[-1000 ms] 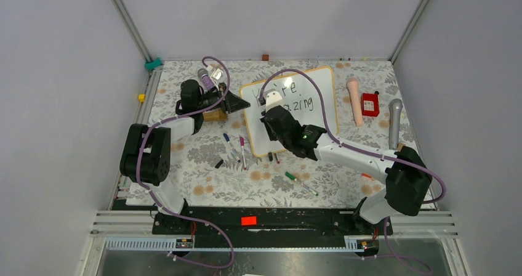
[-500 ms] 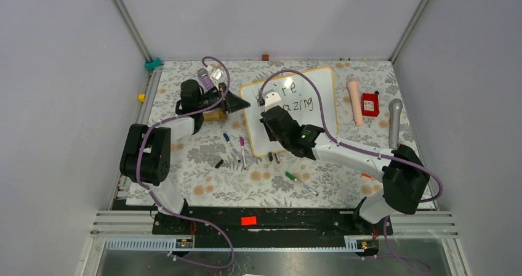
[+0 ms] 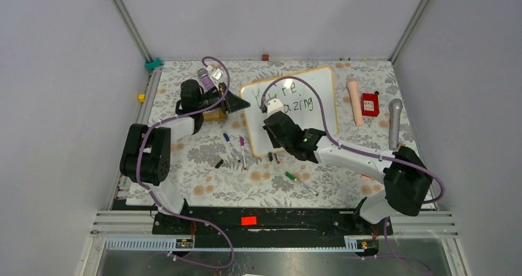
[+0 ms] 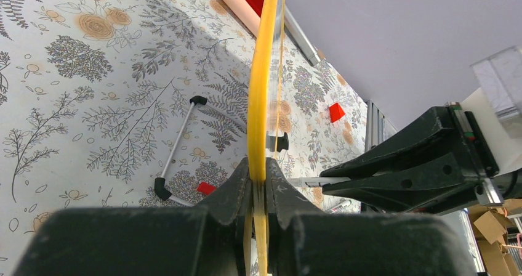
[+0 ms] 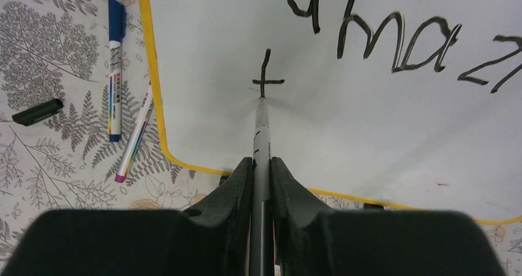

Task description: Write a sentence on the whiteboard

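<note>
Top view: the whiteboard [image 3: 308, 119] is held slightly askew above the floral surface [image 3: 203, 171], just above the centre of the frame, its long side running from upper right to lower left. The sentence [image 3: 297, 98] fills the board's upper part: a first line reading "You're", partly crossed by a purple cable [image 3: 320, 106], and "amazing" beneath it. In the right wrist view a single "t" [image 5: 266, 73] stands alone below the "a" of "amazing", at the start of a third line. The right end effector [image 5: 261, 171] is closed narrowly on a marker [image 5: 261, 134], which points up the middle of that frame, its tip touching the board at the foot of the "t". The left end effector [image 4: 259, 174] is clamped on the board's yellow frame [image 4: 261, 91] at the board's left edge; the left wrist view shows that frame edge-on between the closed fingers. This edge is raised off the surface. Loose items lie to the lower left of the board: a blue marker [image 5: 115, 66], a pink-tipped marker [image 5: 134, 137] and a black cap [image 5: 37, 111], all apart from the frame. A green marker [image 3: 300, 182] lies lower in the top view, below the right arm. To the right of the board lie a beige cylinder [image 3: 354, 97], a red box [image 3: 370, 103] and a grey microphone [image 3: 394, 121].
</note>
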Available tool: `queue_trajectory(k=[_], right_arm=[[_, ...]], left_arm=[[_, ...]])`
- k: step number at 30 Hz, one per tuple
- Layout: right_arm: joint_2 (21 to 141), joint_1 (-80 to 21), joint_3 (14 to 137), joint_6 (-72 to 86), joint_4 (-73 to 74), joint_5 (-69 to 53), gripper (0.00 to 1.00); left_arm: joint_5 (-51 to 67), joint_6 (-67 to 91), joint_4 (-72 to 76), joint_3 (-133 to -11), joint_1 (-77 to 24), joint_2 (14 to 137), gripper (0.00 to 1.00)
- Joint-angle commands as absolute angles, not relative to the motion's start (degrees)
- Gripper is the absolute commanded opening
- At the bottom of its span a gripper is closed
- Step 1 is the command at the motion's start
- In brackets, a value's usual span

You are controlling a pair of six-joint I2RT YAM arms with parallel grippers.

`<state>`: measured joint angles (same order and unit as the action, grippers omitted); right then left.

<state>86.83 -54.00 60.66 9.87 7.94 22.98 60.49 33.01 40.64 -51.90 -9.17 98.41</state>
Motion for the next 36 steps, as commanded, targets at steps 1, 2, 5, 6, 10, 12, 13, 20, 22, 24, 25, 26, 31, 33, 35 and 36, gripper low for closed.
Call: queue_trajectory(k=[1, 2, 5, 6, 10, 12, 13, 20, 22, 24, 25, 26, 31, 33, 35, 36], right_arm=[[84.53, -53.44, 58.81, 10.99, 8.83, 22.55, 0.00], [84.35, -53.44, 58.37, 11.07, 8.93, 22.51, 0.00], [84.08, -53.44, 57.76, 11.33, 8.96, 22.56, 0.00], [84.06, -53.43, 57.72, 11.37, 8.92, 22.77, 0.00], [84.18, -53.43, 58.20, 11.33, 9.01, 24.06, 0.00], [84.26, -53.39, 58.62, 11.34, 8.99, 24.82, 0.00], [84.41, -53.36, 58.86, 11.34, 9.04, 25.17, 0.00], [84.60, -52.70, 60.09, 11.72, 9.14, 26.33, 0.00], [84.12, -52.45, 60.20, 11.92, 9.14, 26.36, 0.00], [83.48, -52.24, 60.16, 12.04, 9.08, 26.21, 0.00], [83.01, -52.16, 60.00, 12.11, 9.14, 26.15, 0.00], [82.55, -52.08, 59.69, 12.08, 8.94, 25.83, 0.00], [80.48, -51.19, 57.85, 12.04, 7.34, 24.44, 0.00], [80.17, -50.79, 57.83, 11.96, 7.38, 24.43, 0.00], [80.13, -50.27, 57.90, 11.94, 7.29, 24.18, 0.00], [80.28, -50.08, 58.08, 11.94, 7.36, 23.98, 0.00]], left_arm=[[61.22, 28.97, 43.23, -52.10, -9.27, 97.16, 0.00], [61.18, 28.94, 43.21, -52.12, -9.31, 97.14, 0.00], [61.13, 28.95, 43.08, -52.14, -9.26, 97.21, 0.00], [61.10, 28.88, 43.08, -52.12, -9.28, 97.21, 0.00], [61.16, 28.85, 43.12, -52.16, -9.22, 97.14, 0.00], [61.21, 28.89, 43.13, -52.17, -9.20, 97.13, 0.00], [61.18, 28.89, 43.14, -52.13, -9.20, 97.17, 0.00], [61.19, 28.69, 43.05, -51.87, -9.20, 97.01, 0.00], [61.11, 28.73, 43.08, -51.79, -9.19, 97.03, 0.00], [61.13, 28.69, 43.07, -51.84, -9.23, 97.03, 0.00], [61.11, 28.75, 43.10, -51.85, -9.23, 97.00, 0.00], [61.10, 28.77, 43.09, -51.88, -9.17, 97.03, 0.00], [61.12, 28.80, 43.10, -51.88, -9.23, 97.12, 0.00], [61.08, 28.87, 43.09, -51.84, -9.15, 97.04, 0.00], [61.09, 28.90, 43.14, -51.86, -9.20, 97.05, 0.00], [61.11, 28.90, 43.10, -51.86, -9.16, 97.05, 0.00]])
